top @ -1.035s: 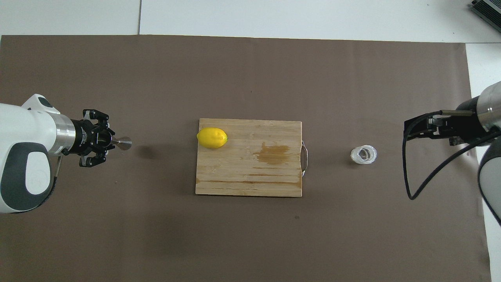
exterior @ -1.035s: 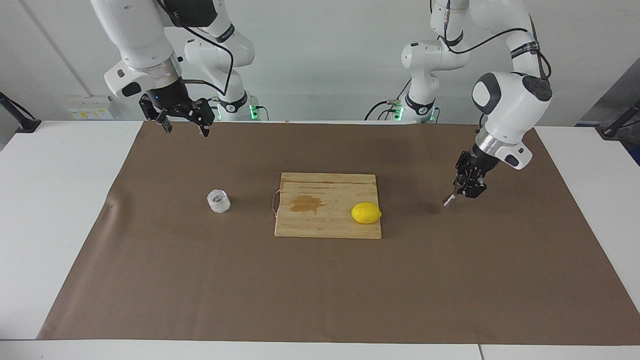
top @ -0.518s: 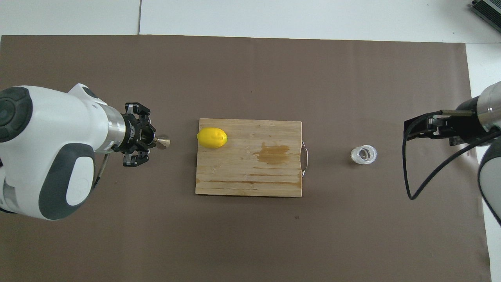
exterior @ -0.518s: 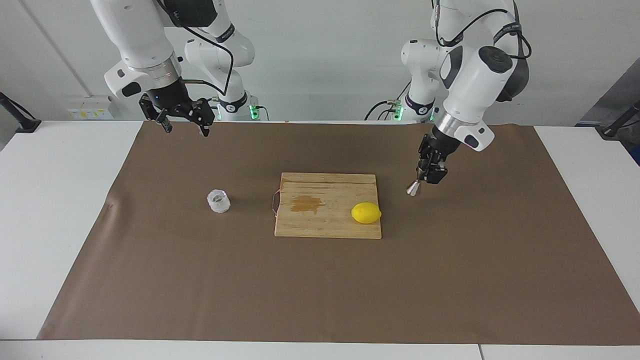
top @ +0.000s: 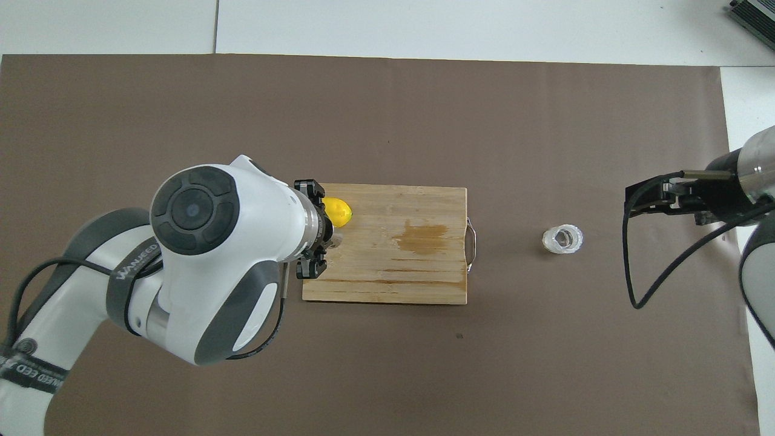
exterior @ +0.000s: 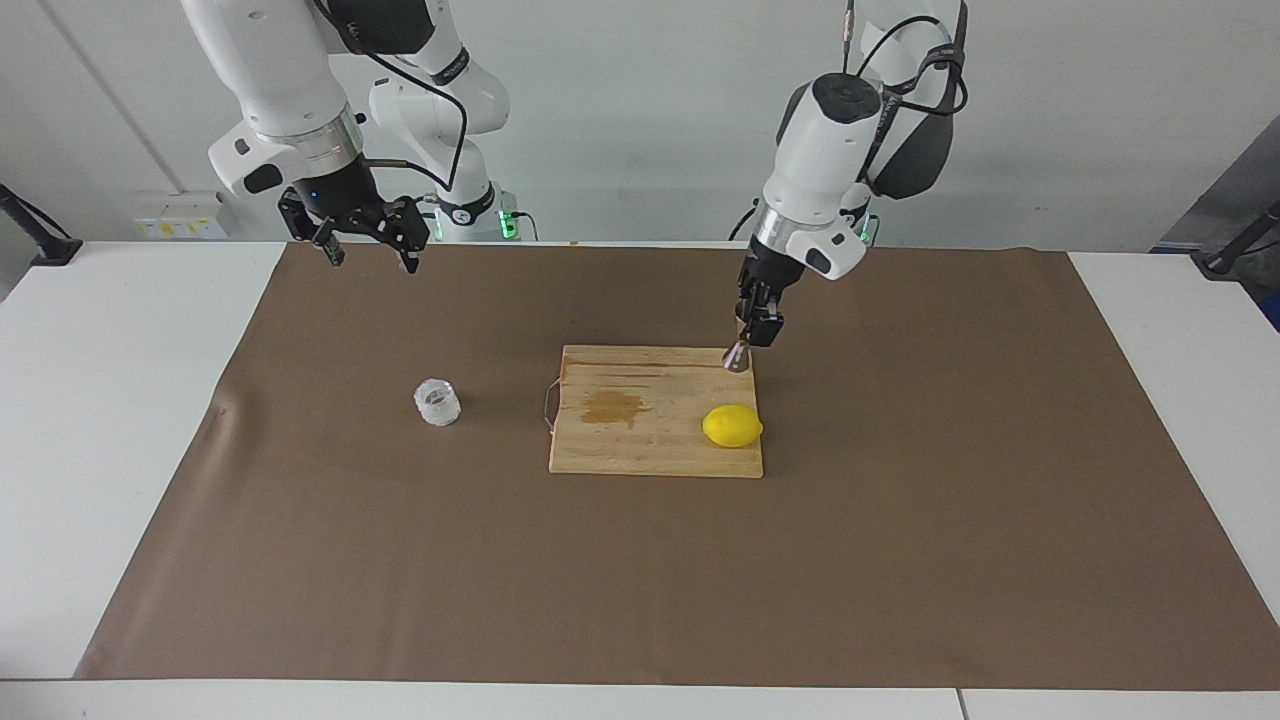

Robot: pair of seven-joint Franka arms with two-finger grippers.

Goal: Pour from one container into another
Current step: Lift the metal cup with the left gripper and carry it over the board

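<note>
Facing view: my left tool [exterior: 748,343], upper centre of frame, pinches the jigger [exterior: 737,357] over the cutting board [exterior: 650,440] corner, above the lemon [exterior: 732,426]. I'd set it upright, gently. The glass cup [exterior: 437,402] stands centre-left; my right tool [exterior: 366,240] waits spread, upper left.

Overhead view: the arm hides the jigger, probably clear of the lemon [top: 340,209]; the cup [top: 562,239] sits centre-right on the tabletop [top: 545,351].

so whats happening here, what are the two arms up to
The left hand is shut on a small steel jigger, holding it in the air over the cutting board, at the corner nearest the robots, near the lemon. The right hand hangs open and waits above the brown mat. The glass cup stands untouched on the mat.
</note>
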